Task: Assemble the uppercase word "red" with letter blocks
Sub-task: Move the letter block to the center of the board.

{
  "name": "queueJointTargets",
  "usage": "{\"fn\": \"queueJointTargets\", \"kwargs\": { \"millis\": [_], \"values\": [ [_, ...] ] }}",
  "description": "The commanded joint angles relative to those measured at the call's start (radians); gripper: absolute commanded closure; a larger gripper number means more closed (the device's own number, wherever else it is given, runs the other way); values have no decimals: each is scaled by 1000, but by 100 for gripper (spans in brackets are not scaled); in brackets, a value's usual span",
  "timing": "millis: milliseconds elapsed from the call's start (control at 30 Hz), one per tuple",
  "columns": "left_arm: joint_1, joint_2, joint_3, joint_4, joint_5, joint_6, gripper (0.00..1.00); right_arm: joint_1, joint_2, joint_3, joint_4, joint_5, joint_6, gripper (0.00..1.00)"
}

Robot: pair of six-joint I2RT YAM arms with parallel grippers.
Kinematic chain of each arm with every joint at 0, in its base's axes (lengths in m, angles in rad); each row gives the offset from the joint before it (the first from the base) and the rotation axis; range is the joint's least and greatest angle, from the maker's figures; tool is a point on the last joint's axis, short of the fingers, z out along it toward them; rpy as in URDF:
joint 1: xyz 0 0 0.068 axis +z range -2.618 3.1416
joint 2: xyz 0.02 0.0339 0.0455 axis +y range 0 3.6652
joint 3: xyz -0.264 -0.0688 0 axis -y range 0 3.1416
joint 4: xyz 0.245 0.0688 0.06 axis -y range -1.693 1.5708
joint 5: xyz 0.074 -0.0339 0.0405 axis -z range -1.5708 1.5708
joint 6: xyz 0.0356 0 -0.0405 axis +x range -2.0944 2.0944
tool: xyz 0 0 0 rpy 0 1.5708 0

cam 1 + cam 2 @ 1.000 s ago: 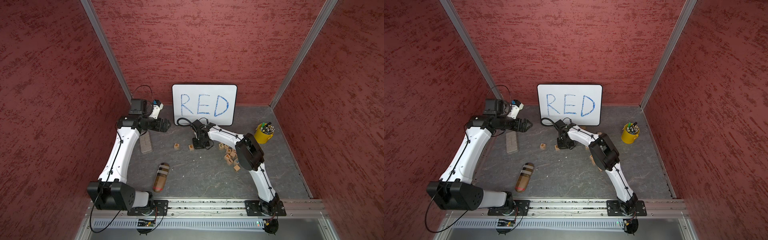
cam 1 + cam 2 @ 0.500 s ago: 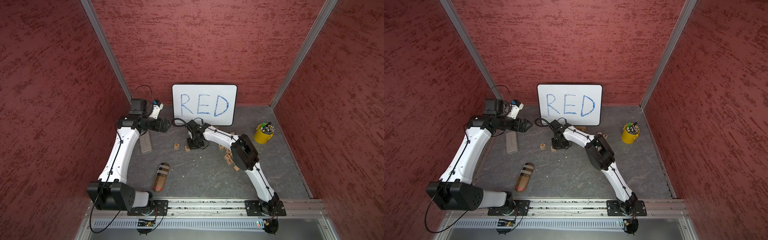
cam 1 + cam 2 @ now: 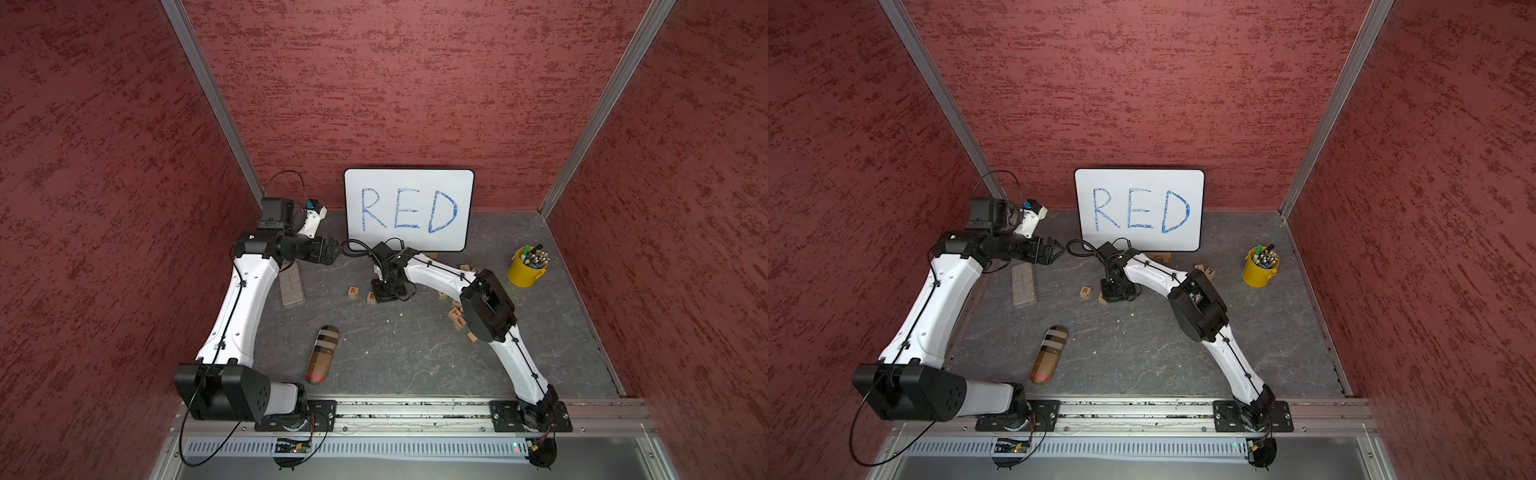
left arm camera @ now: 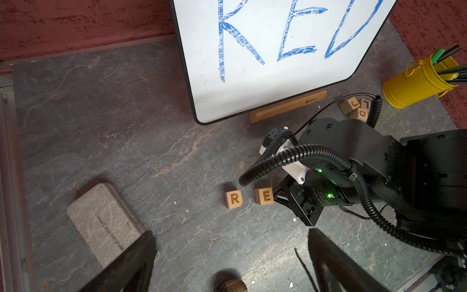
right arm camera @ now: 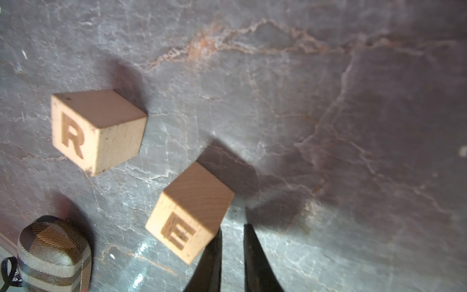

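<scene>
Right gripper [image 5: 232, 227], jaws slightly apart and empty, has pushed the E block [image 5: 188, 215], against its fingertip, toward the R block [image 5: 96, 129] just beyond. 2 of 3 letters set; D is still required. Left gripper [image 4: 230, 232] has its jaws apart.

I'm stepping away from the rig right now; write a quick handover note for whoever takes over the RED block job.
Left gripper: open, empty, raised off the table near the whiteboard.
Right gripper: slightly open, empty, tips down beside the E block, apparently touching it.
Done: R block and E block lie side by side with a gap; the E sits slightly askew.
Left: no D placed. Spare blocks lie under the right arm; one block near the yellow bucket looks like a D. Set it after the E.
</scene>
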Motion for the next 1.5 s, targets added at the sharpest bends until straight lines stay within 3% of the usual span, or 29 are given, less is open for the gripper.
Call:
{"fn": "queueJointTargets", "kwargs": {
  "millis": [0, 167, 400, 633, 900, 1467],
  "values": [
    [-2, -23, 3, -2, -4, 11, 5, 6, 13, 32, -16, 24, 2, 81],
    [-1, -36, 5, -2, -6, 15, 5, 5, -66, -56, 10, 50, 28, 81],
    [-2, -30, 23, -5, 3, 12, 5, 32, -167, -189, 143, -74, 102, 80],
    [-2, -32, 38, -14, -1, 13, 5, 56, -133, -170, 196, -117, 125, 79],
    [-2, -43, 34, -15, -4, 11, 5, 55, -58, -72, 119, -65, 95, 79],
    [-2, -45, 46, -15, -6, 7, 5, 44, -5, -21, 90, -25, 70, 79]
  ]
}}
